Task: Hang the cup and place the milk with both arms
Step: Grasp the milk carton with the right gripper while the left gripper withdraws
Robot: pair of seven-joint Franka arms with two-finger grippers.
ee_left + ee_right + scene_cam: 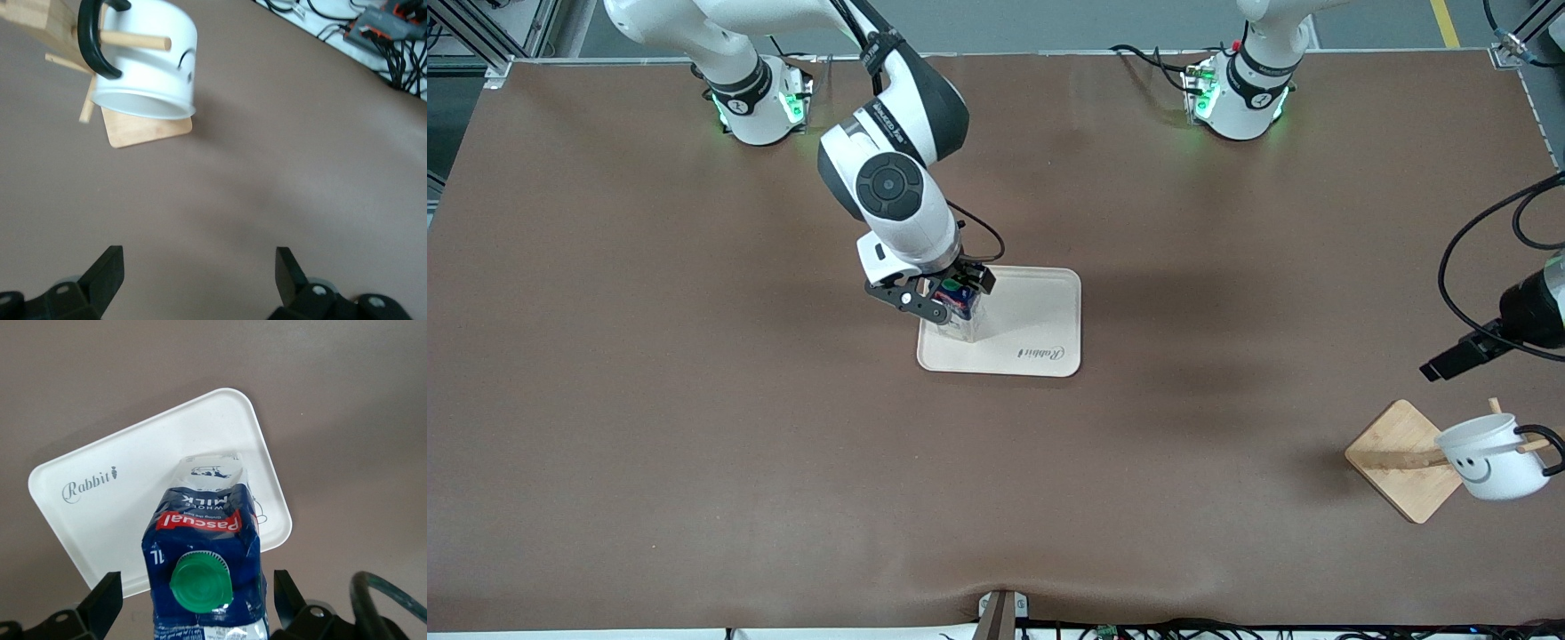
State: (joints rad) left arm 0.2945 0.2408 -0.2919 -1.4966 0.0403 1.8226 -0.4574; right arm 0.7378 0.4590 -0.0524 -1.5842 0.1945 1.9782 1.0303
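Note:
The milk (959,307), a blue carton with a green cap (200,583), stands upright on the white tray (1040,311) in the corner toward the right arm's end. My right gripper (950,292) is open around the carton's top, with a gap between each finger and the carton. The tray (100,513) carries the word "Rabbit". The white cup (1494,458) with a smiley face hangs by its black handle on a peg of the wooden rack (1400,453), and also shows as the cup (153,60). My left gripper (200,273) hangs open and empty over the table beside the rack.
The rack's square wooden base (147,130) sits near the left arm's end of the brown table. Black cables (1485,267) loop from the left arm. More cables and a bracket (1000,613) lie along the table edge nearest the front camera.

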